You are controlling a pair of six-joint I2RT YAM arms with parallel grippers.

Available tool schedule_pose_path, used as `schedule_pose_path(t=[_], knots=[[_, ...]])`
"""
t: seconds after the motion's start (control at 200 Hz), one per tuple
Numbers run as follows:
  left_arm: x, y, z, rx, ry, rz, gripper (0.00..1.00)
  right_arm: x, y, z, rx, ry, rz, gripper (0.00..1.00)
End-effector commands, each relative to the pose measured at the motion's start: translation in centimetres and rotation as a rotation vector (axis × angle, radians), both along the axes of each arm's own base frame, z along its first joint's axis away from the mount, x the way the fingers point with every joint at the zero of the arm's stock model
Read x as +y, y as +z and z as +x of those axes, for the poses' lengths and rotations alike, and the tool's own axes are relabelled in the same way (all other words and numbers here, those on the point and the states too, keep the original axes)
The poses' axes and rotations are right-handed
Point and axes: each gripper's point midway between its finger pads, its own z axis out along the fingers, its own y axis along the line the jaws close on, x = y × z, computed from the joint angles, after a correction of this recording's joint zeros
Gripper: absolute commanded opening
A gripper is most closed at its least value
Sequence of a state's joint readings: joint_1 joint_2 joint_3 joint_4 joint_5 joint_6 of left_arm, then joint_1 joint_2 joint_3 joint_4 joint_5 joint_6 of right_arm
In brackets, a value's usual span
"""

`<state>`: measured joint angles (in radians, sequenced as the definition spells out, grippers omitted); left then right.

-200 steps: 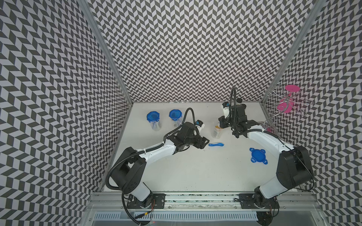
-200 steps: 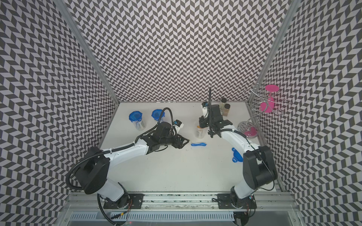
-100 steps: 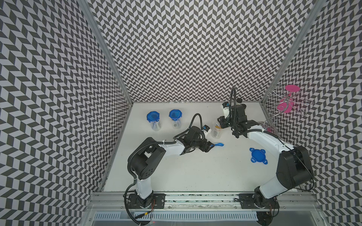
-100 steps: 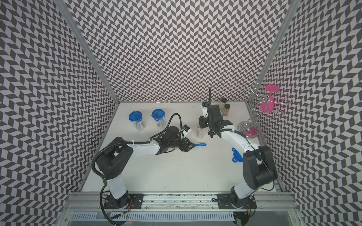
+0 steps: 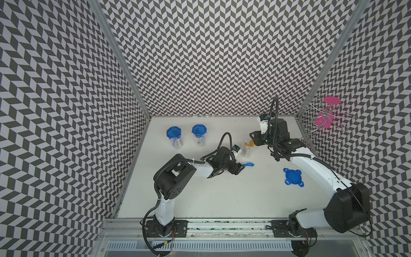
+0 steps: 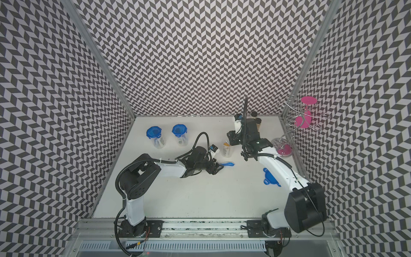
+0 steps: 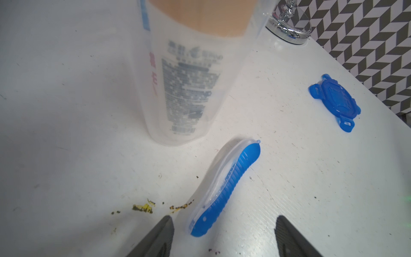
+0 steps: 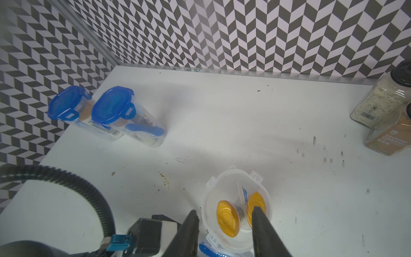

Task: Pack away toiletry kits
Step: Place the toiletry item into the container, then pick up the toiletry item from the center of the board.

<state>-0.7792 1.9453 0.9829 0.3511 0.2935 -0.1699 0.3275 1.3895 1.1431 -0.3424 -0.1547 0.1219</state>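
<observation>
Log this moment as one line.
left gripper: open, over toothbrush | right gripper: open above unlidded cup | loose lid: on table

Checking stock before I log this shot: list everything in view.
lidded cups: 2, clear with blue lids, back left
open cup: 1, clear, mid-back
gold-capped tubes: 2, gold caps, inside open cup
toothpaste tube: 1, white-blue, inside open cup
toothbrush: 1, blue, flat in front of open cup
loose lid: 1, blue, on table, right
spice jars: 2, black caps, back right
wire stand: 1, chrome with pink discs, right edge
table: 1, white
left gripper: 1, black, open, astride toothbrush
right gripper: 1, black, open, above open cup
</observation>
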Motion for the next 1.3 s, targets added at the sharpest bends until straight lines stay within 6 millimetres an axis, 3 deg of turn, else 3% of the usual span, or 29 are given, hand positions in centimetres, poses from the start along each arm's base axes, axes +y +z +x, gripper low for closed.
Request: schedule_pose_path(t=[0.0, 0.17, 0.315, 0.686, 0.941, 1.162, 1.292], knots=[[-0.8, -0.1, 1.2, -0.053, 0.009, 0.005, 0.74, -0.9, -0.2, -0.8, 0.034, -0.029, 0.034, 0.40], [-1.5, -1.8, 1.0, -0.050, -0.004, 0.037, 0.73, -3.0, -0.3, -0.8, 0.065, -0.080, 0.093, 0.40], [-2.0, -2.9, 0.0, -0.013, -0.030, 0.042, 0.64, -4.6, -1.0, -0.8, 0.098, -0.113, 0.123, 0.40], [-2.2, -5.2, -3.3, 0.022, -0.047, 0.108, 0.50, -6.4, -1.3, -1.0, 0.096, -0.156, 0.139, 0.39], [0.2, -7.7, -1.8, -0.062, 0.100, 0.283, 0.42, -6.8, -1.6, -1.3, 0.099, -0.167, 0.133, 0.38], [1.5, -8.6, -2.0, -0.103, 0.150, 0.361, 0.29, -6.9, -0.8, -1.0, 0.087, -0.174, 0.140, 0.38], [1.5, -8.8, -2.4, -0.110, 0.141, 0.377, 0.10, -6.6, -0.3, -1.3, 0.085, -0.161, 0.160, 0.47]])
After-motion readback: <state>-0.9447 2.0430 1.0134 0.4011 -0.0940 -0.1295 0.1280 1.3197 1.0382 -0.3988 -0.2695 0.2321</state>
